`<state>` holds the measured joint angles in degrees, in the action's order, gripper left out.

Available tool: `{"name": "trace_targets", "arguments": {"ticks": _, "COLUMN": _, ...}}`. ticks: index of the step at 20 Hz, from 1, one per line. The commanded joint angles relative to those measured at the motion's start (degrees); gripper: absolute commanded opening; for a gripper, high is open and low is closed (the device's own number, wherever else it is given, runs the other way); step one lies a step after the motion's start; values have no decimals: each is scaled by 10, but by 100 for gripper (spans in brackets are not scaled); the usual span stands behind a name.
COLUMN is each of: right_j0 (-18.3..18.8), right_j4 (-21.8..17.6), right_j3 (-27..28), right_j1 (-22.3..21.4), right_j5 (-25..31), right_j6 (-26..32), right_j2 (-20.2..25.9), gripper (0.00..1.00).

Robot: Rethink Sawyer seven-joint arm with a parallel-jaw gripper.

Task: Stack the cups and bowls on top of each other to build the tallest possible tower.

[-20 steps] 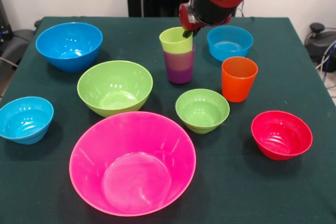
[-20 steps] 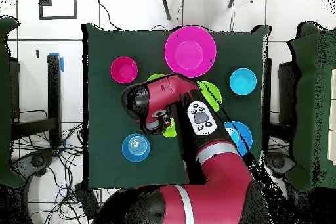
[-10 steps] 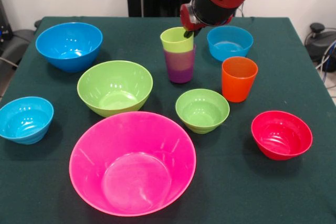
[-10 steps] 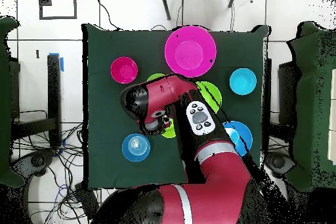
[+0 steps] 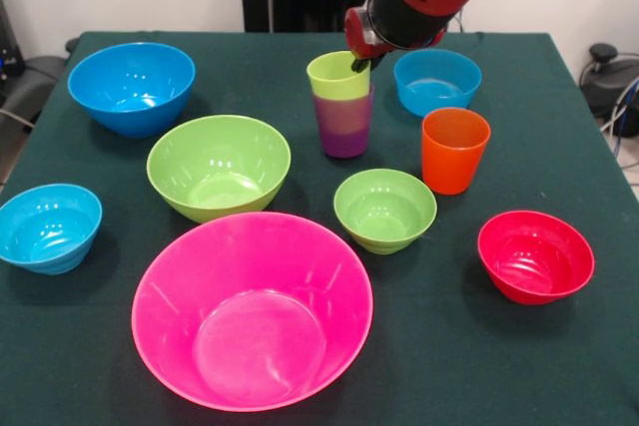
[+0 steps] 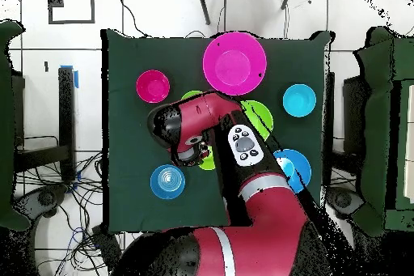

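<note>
The gripper (image 5: 360, 63) hangs at the right side of the rim of the lime green cup (image 5: 336, 76). A dark fingertip shows at that rim, but whether the fingers are clenched on the cup wall or released cannot be told from either view.

The lime green cup sits nested inside the purple cup (image 5: 342, 125), with its upper part standing above the purple rim. This pair stands upright on the dark green table (image 5: 559, 346), toward the far middle. The orange cup (image 5: 454, 150) stands upright just to the right of the pair and apart from it.

All 7 bowls lie separately on the cloth, none nested in another. The huge pink bowl (image 5: 252, 308) is nearest the front edge. Behind it to the left is the large green bowl (image 5: 219, 166), and further back left the large blue bowl (image 5: 131, 87). A small light-blue bowl (image 5: 48, 226) sits at the left edge, and the other small light-blue bowl (image 5: 436, 81) sits at the back right, just beside the gripper. The small green bowl (image 5: 384, 209) lies in front of the cups, and the small red bowl (image 5: 535, 255) lies to the right of it.

In the overhead view the red arm (image 6: 242, 176) covers the cups and much of the middle of the table.
</note>
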<state>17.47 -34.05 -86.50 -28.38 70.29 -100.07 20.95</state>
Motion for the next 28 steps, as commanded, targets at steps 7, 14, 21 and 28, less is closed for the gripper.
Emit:
{"name": "trace_targets", "arguments": {"ticks": 7, "right_j0": -13, "right_j4": -46, "right_j3": 4, "right_j1": 37, "right_j5": -63, "right_j6": 27, "right_j2": 1, "gripper": 0}}
{"name": "trace_targets", "arguments": {"ticks": 14, "right_j0": -12, "right_j4": -46, "right_j3": 5, "right_j1": 39, "right_j5": -63, "right_j6": 27, "right_j2": 2, "gripper": 0}}
{"name": "trace_targets", "arguments": {"ticks": 21, "right_j0": -12, "right_j4": -46, "right_j3": 8, "right_j1": 42, "right_j5": -61, "right_j6": 29, "right_j2": 2, "gripper": 0}}
{"name": "trace_targets", "arguments": {"ticks": 28, "right_j0": -12, "right_j4": -45, "right_j3": 11, "right_j1": 44, "right_j5": -61, "right_j6": 30, "right_j2": 3, "gripper": 0}}
